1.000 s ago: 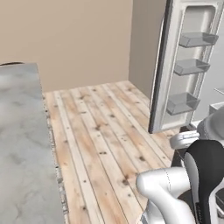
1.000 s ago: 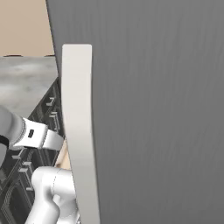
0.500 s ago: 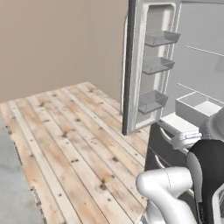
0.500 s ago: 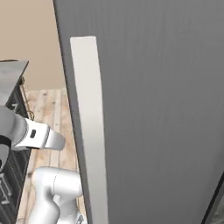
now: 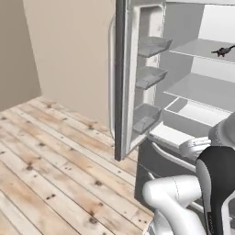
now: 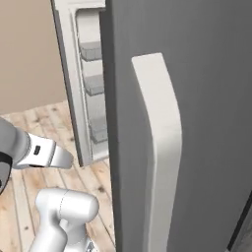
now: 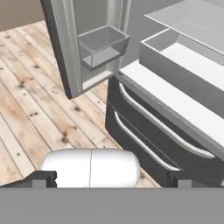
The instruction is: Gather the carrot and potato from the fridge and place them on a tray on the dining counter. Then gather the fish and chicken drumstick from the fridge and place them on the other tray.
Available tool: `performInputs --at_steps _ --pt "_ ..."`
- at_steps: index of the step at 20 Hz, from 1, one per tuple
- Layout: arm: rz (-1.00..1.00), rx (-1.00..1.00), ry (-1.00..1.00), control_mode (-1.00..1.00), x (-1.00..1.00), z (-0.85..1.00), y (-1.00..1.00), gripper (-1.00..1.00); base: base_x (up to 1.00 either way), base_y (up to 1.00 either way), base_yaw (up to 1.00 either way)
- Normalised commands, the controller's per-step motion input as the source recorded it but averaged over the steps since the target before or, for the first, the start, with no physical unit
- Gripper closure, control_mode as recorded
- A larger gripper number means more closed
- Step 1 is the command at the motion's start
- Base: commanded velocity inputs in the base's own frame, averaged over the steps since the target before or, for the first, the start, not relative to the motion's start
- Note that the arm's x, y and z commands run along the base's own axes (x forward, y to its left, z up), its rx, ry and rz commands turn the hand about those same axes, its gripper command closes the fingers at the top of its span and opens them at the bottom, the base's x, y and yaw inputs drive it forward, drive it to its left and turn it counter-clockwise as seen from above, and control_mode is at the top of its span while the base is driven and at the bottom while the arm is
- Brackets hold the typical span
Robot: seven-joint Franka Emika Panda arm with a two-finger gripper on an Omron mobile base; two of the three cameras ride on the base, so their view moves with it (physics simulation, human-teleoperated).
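Pincer (image 7: pixel 111 180) is spread wide with nothing between the tips. It's low in front of the fridge (image 5: pixel 193 92) and looks down at the dark bottom drawers (image 7: pixel 144 131) and the wood floor (image 7: pixel 30 100).

The left door (image 5: pixel 121 78) is already swung open, with three bins (image 5: pixel 151 75) on its inside. The open white crisper tray (image 7: pixel 175 57) sits just above the drawers, and the part of it I can see looks bare.

I can't pick out the carrot or potato. One small dark item (image 5: pixel 223 50) lies on the upper shelf (image 5: pixel 202 46), too small to name.

My read is that the step in hand is the approach, with no produce gathered yet. To do it well I'd:
- Lift and tilt the hand toward the shelves to find the carrot first.
- Keep the fingers spread.
- Stay clear of the left door's edge and the crisper lip.
- Go slow, because the other door and its pale handle (image 6: pixel 157 147) block the right base view, so I'd trust the left base view for depth.
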Motion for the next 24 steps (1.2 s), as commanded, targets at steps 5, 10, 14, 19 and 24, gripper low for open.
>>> performInputs --at_steps 5,10,14,19,24 --pt "0.0 0.0 0.0 1.0 0.0 0.0 0.0 -1.0 0.13 0.03 -0.48" --pt "0.0 0.0 0.0 1.0 0.0 0.0 0.0 -1.0 0.3 0.17 -0.48" --pt "0.0 0.0 0.0 1.0 0.0 0.0 0.0 -1.0 0.47 0.23 -0.45" --pt "0.0 0.0 0.0 1.0 0.0 0.0 0.0 -1.0 0.41 0.15 -0.46" --pt "0.0 0.0 0.0 1.0 0.0 0.0 0.0 -1.0 0.49 0.17 -0.44"
